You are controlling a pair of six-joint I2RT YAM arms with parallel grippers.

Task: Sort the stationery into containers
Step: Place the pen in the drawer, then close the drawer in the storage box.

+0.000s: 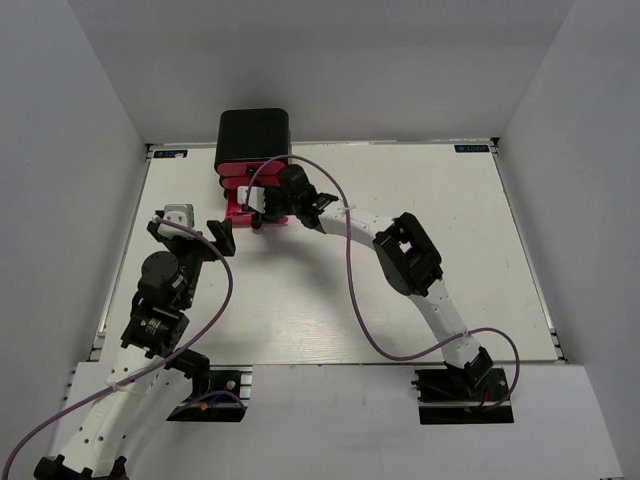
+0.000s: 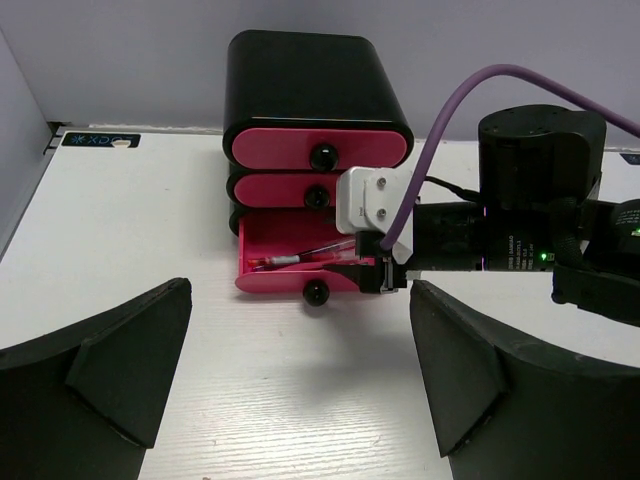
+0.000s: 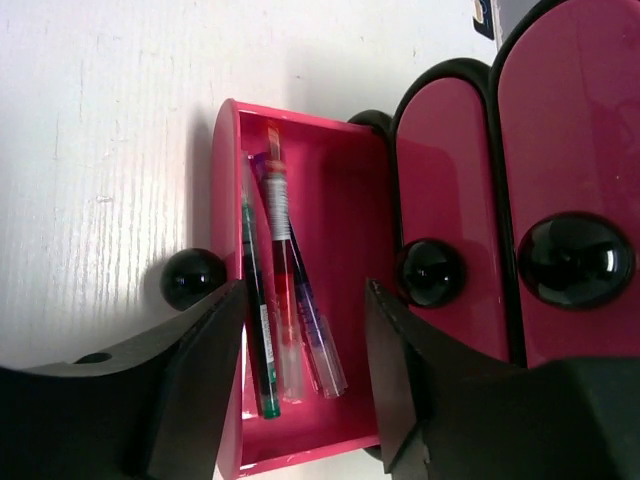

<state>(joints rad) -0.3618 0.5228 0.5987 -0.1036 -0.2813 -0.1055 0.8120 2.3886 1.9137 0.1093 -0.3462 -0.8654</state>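
The black cabinet (image 1: 254, 130) with its pink-red drawers stands at the table's far edge. Its bottom drawer (image 3: 340, 200) is pulled out. Three pens lie side by side in it: a green one (image 3: 258, 320), a red one (image 3: 282, 260) and a purple one (image 3: 318, 330). My right gripper (image 3: 303, 300) hovers over this drawer (image 1: 240, 212), open, its fingers clear of the pens. In the left wrist view the right gripper (image 2: 380, 262) sits at the drawer's right end. My left gripper (image 2: 300, 400) is open and holds nothing, high over the table in front of the cabinet (image 2: 310, 90).
The two upper drawers (image 3: 450, 190) are shut, each with a black knob (image 3: 430, 272). The open drawer's knob (image 3: 193, 278) juts toward the table. A purple cable (image 1: 350, 290) loops along the right arm. Grey walls close in the table on three sides.
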